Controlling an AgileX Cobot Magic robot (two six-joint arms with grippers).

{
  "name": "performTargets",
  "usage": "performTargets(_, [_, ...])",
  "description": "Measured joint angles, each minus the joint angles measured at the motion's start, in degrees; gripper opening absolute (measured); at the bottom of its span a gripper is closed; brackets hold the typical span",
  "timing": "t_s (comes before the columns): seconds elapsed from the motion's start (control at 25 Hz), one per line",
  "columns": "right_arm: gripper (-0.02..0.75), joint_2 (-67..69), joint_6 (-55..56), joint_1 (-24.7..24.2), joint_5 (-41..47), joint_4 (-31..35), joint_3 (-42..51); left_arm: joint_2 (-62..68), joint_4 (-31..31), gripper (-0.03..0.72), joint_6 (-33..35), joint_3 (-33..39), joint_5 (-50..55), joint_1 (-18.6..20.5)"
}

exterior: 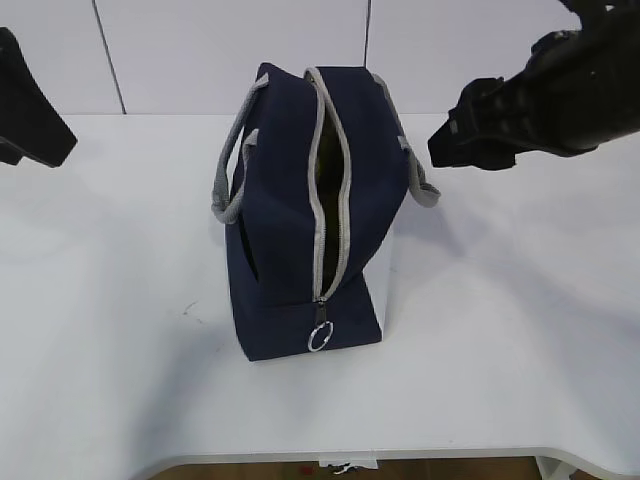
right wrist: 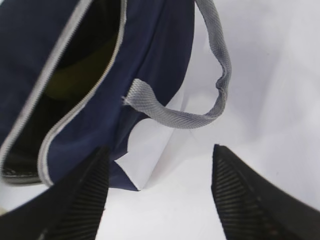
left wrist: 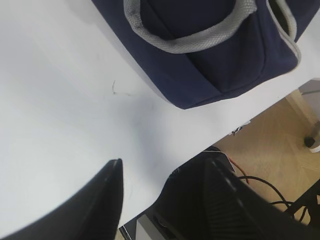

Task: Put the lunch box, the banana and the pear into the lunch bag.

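Note:
The navy lunch bag stands in the middle of the white table, its grey zipper open along the top and the metal ring pull hanging at the near end. A dull yellow shape shows in the dark opening; I cannot tell which item it is. The lunch box, banana and pear are otherwise out of view. My left gripper is open and empty, above the table's front edge left of the bag. My right gripper is open and empty, held above the table to the right of the bag, beside its grey handle.
The white table runs to a front edge near the bottom. A white panelled wall stands behind. In the left wrist view, floor, cables and a black frame show below the table edge.

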Motion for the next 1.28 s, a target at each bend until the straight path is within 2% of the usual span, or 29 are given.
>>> performTargets(0.36, [0.499,3.7,-2.4,0.0,-9.9,-2.6,0.6,-0.1,0.0,0.381,-0.1,0.0,0.0,0.0])
performTargets(0.56, [0.46,1.1,-6.1,0.4,-16.5,-2.6,2.9,-0.1,-0.1,0.38,-0.1,0.0,0.0,0.0])
performTargets(0.76, [0.426,-4.4,-9.6,4.6,-26.3,-2.7,12.2,-0.1,-0.2,0.38,-0.1,0.0,0.0,0.0])
performTargets(1.08, [0.422,-9.5,-10.0,14.1,-45.3,-2.7,29.3,-0.1,-0.2,0.38,-0.1,0.0,0.0,0.0])
performTargets(1.28, [0.422,-9.6,-7.6,15.9,-51.0,-2.7,36.3,-0.1,-0.2,0.379,-0.1,0.0,0.0,0.0])
